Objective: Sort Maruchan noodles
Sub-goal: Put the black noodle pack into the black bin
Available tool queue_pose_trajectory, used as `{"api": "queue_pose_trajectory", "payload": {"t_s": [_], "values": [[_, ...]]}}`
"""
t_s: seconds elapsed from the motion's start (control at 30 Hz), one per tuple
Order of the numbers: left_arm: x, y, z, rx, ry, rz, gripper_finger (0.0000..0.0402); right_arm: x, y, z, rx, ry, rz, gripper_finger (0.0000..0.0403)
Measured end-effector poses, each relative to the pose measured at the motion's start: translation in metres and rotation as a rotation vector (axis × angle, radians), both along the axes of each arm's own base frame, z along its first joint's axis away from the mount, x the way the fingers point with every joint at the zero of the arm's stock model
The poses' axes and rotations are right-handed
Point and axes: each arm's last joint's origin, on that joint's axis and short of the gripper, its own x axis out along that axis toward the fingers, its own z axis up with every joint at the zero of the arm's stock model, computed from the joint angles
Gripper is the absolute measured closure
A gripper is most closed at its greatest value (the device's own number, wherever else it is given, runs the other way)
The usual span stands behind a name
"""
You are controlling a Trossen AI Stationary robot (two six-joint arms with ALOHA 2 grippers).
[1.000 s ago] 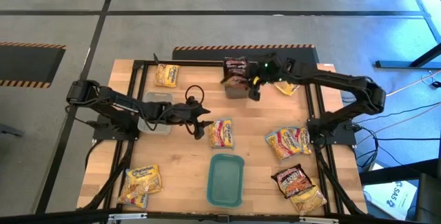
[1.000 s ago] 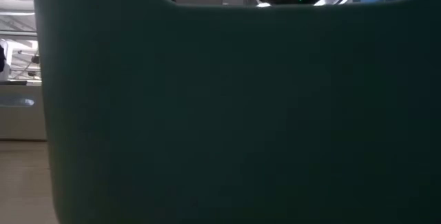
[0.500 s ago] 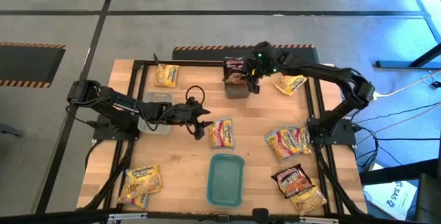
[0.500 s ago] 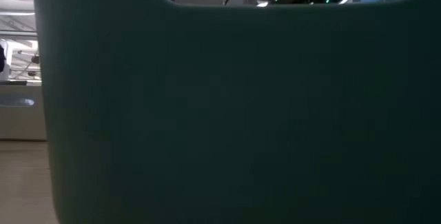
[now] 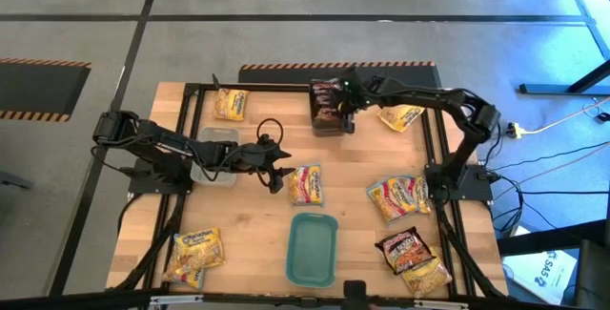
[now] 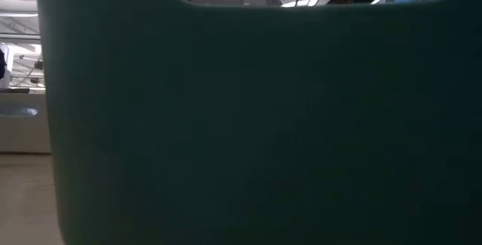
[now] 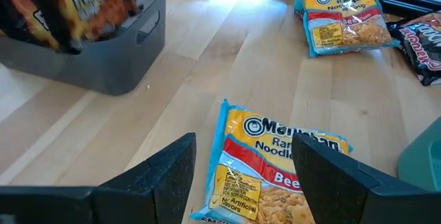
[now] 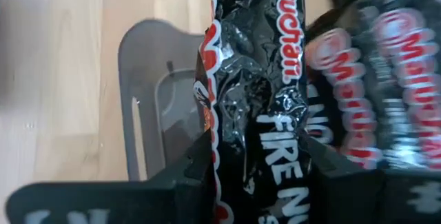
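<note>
- In the high view we see the right gripper (image 5: 340, 103) over the grey tub (image 5: 328, 122) at the far middle of the table (image 5: 267, 243), pinching a dark packet (image 5: 326, 98) above it. The left gripper (image 5: 278, 169) hovers with fingers spread just left of a pale red-yellow packet (image 5: 306, 185) mid-table, with a clear tub (image 5: 215, 155) behind it on the left. Other noodle packets lie scattered: a yellow one (image 5: 231, 104) far left, one (image 5: 400, 116) far right, a pair (image 5: 195, 255) near left, pale ones (image 5: 399, 196) right, dark and yellow ones (image 5: 411, 258) near right. A teal tray (image 5: 313, 249) sits near centre.
- In the low view the teal tray's wall (image 6: 248, 124) fills nearly everything.
- In the left wrist view we read "Maruchan Ramen Noodle… Beef" on the packet (image 7: 272, 165) between the spread fingers (image 7: 165, 176).
- In the right wrist view the clamped black packet (image 8: 258, 107) reads "Maruchan" and "FIRE"; beside it more dark "Maruchan" packets (image 8: 375, 79) stand in the tub (image 8: 148, 114).
</note>
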Motion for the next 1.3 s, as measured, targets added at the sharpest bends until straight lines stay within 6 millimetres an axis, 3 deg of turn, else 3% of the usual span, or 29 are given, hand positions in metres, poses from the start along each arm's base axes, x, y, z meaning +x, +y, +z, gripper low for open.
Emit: {"api": "queue_pose_trajectory", "payload": {"t_s": [0.37,0.73,1.13,1.3], "values": [[0.000,0.000,0.000,0.000,0.000,0.000,0.0169,0.008,-0.006,-0.025,0.025,0.044,-0.015,0.0292],[0.000,0.001,0.000,0.009,0.000,0.016,0.0169,0.009,-0.009,-0.024,-0.057,0.054,-0.062,0.0206],[0.000,0.001,0.000,0.010,0.000,0.016,0.0169,0.002,-0.006,0.004,-0.130,0.010,-0.096,0.0192],[0.000,0.001,0.000,0.011,0.000,0.017,0.0169,-0.007,0.016,0.034,-0.141,-0.012,-0.094,0.0192]]}}
